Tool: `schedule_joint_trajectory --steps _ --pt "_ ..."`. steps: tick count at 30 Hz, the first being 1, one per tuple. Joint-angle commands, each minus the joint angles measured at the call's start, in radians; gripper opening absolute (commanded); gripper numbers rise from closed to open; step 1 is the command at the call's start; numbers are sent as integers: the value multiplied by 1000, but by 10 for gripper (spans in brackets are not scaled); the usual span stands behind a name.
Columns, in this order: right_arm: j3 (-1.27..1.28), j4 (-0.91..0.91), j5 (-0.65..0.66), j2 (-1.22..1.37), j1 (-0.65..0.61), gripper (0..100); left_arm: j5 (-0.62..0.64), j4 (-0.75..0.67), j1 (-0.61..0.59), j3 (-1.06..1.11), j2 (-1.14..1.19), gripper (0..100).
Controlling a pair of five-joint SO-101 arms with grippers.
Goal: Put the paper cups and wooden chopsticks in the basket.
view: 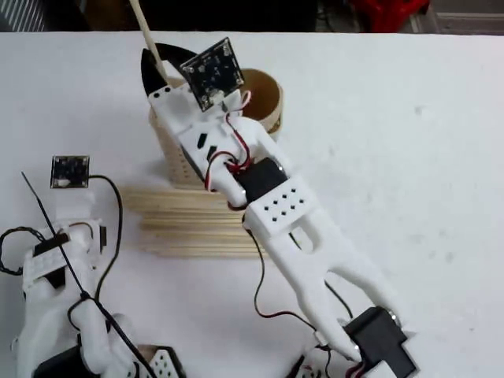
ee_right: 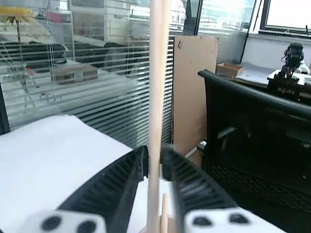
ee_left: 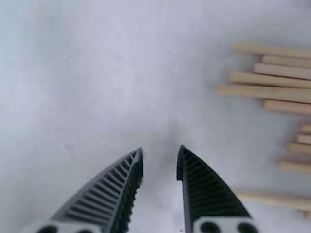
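The right gripper clamps one upright chopstick over the basket — mostly hidden by the arm, like the paper cup beside it. The left gripper, jaws narrowly parted, hangs near the loose chopsticks.

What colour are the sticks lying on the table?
The chopsticks are a pale, light tan wood colour. The left wrist view shows them best.

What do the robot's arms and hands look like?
Both arms are white plastic. The right arm has black motors and red and black wires; the left arm has black cables. The left hand and right hand each have two dark, pointed, ridged fingers.
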Motion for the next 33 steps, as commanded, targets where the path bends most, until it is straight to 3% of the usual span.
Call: schedule_joint_trajectory --steps 1,4,10,15,21,27,33 --pt "-9 44 0 -28 -8 214 -12 -18 -5 -3 -2 129" --pt "-9 128 0 -77 -2 253 -12 -18 -5 -3 -2 129" --pt "-5 423 5 -262 19 166 -12 -18 -5 -3 -2 129" --pt "-9 788 287 -403 -5 84 -12 -18 -5 -3 -2 129" --pt "-2 1129 334 -358 -62 81 -12 -18 -5 -3 -2 129" --pt "0 1234 488 -137 -64 81 -12 -18 -5 -3 -2 129" --pt "29 1165 562 99 -71 81 -12 -18 -5 -3 -2 129"
